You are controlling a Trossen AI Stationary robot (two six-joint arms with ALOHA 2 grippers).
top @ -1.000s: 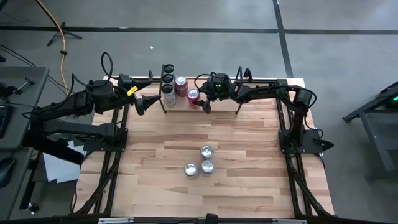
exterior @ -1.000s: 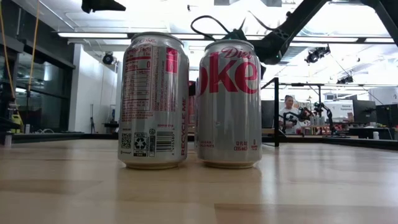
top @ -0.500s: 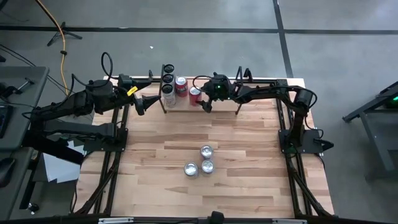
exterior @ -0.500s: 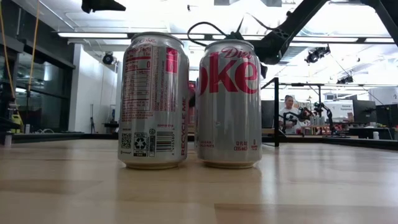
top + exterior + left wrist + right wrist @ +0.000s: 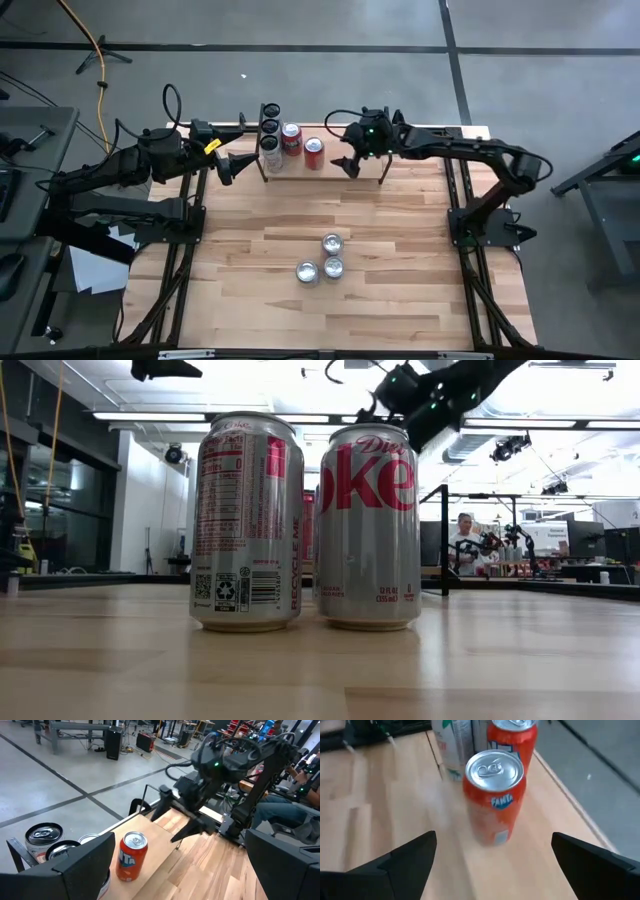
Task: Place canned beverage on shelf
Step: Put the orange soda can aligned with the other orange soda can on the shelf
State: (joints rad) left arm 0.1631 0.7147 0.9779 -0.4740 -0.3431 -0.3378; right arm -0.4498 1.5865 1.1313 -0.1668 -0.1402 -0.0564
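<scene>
Now: right gripper fingers spread wide, holding nothing, hovering over shelf just beside orange Fanta can, not touching it. Fanta can upright on shelf plank, second orange can near it, farther along shelf toward row of three cans at shelf end. Left gripper waits off that end of shelf, fingers spread, empty. Three Diet Coke cans stand clustered mid-table, well apart from shelf.

Orange can upright on shelf
</scene>
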